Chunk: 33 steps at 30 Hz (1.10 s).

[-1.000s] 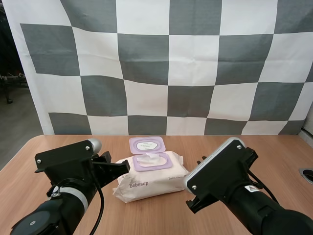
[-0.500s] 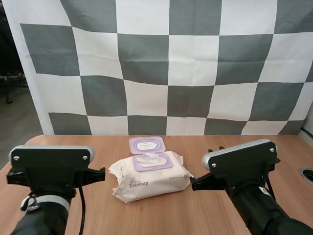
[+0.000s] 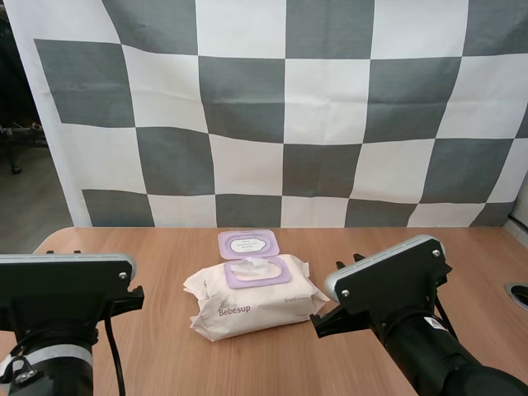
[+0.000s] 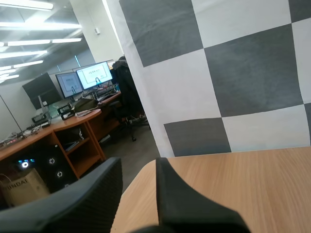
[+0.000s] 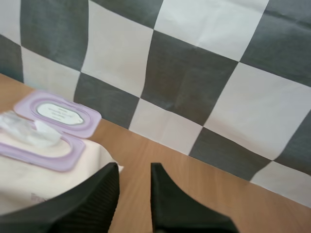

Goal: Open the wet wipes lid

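The white wet wipes pack [image 3: 247, 307] lies in the middle of the table. Its purple lid [image 3: 247, 243] is flipped back flat behind the opening [image 3: 257, 271], where a crumpled wipe sticks up. My left arm [image 3: 62, 297] sits near the front left, well clear of the pack. My right arm [image 3: 388, 285] is just right of the pack's near corner. In the right wrist view my right gripper [image 5: 134, 187] is open and holds nothing, with the lid [image 5: 58, 112] and wipe [image 5: 29, 132] ahead to its side. My left gripper [image 4: 138, 182] is open over bare table near the corner.
The wooden table [image 3: 412, 241] stretches to either side of the pack. A dark round hole [image 3: 518, 294] sits at its far right edge. The table's left edge [image 4: 131, 194] lies under my left gripper.
Both arms have drawn back from the pack: the left swung away left and higher, the right pulled off to the right. The pack and its open lid stayed put.
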{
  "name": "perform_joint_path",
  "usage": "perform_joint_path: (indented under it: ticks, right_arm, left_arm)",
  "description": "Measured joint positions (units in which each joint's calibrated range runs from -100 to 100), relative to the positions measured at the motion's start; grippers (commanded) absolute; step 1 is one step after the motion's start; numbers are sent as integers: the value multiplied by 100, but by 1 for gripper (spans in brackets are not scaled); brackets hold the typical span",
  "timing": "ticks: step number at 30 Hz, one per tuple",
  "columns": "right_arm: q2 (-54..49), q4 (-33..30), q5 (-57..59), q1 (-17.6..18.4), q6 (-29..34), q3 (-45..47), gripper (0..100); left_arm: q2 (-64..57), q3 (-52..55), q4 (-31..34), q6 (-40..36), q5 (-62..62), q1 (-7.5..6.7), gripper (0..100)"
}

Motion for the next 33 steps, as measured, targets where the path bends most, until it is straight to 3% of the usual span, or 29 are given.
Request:
perform_joint_path:
  ticks: [6, 12, 18, 22, 27, 33]
  right_arm:
    - [0, -1002, 347, 0, 0, -18, 40]
    - [0, -2036, 1390, 0, 0, -28, 40]
    - [0, -2843, 939, 0, 18, -28, 40]
    - [0, -2803, -66, 0, 191, -28, 40]
    - [0, -2116, -1266, 0, 7, -28, 37]
    - [0, -1981, -1517, 0, 6, -28, 37]
  left_arm:
    - [0, 0, 997, -23, 440, 0, 41]
    - [0, 0, 1875, -1022, 702, 0, 41]
    - [0, 0, 2918, -1951, 2063, 0, 41]
    - [0, 0, 3602, -2556, 3187, 0, 41]
    - [0, 0, 4458, -3308, 4436, 0, 41]
    - [0, 0, 5490, -4181, 6008, 0, 41]
